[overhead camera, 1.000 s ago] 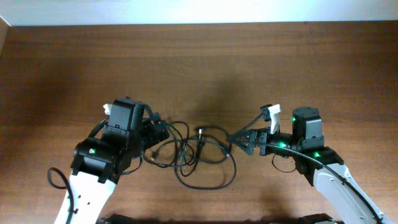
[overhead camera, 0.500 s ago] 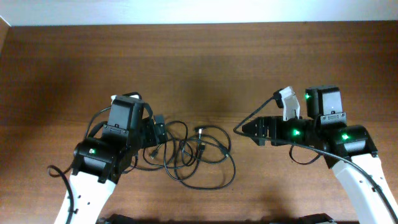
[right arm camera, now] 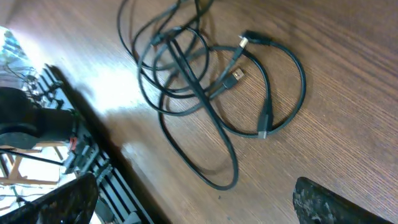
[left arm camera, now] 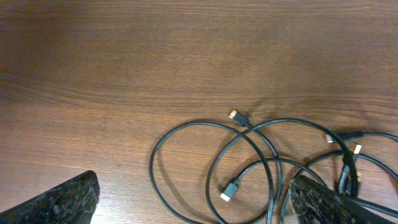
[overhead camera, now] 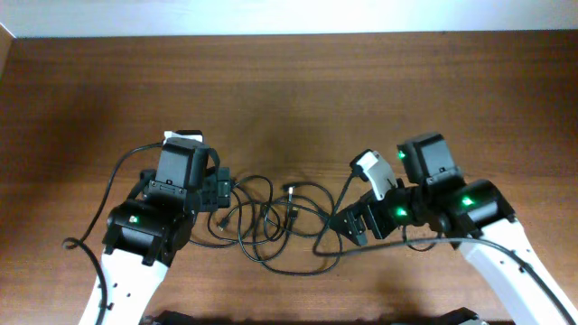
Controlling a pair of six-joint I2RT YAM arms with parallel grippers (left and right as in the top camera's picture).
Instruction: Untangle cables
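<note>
Cables (overhead camera: 271, 221) lie in a loose tangle of overlapping loops on the table (overhead camera: 289, 99) between the arms, with the left gripper (overhead camera: 226, 197) at the tangle's left edge and the right gripper (overhead camera: 348, 224) at its right edge, both spread wide and grasping nothing.
</note>
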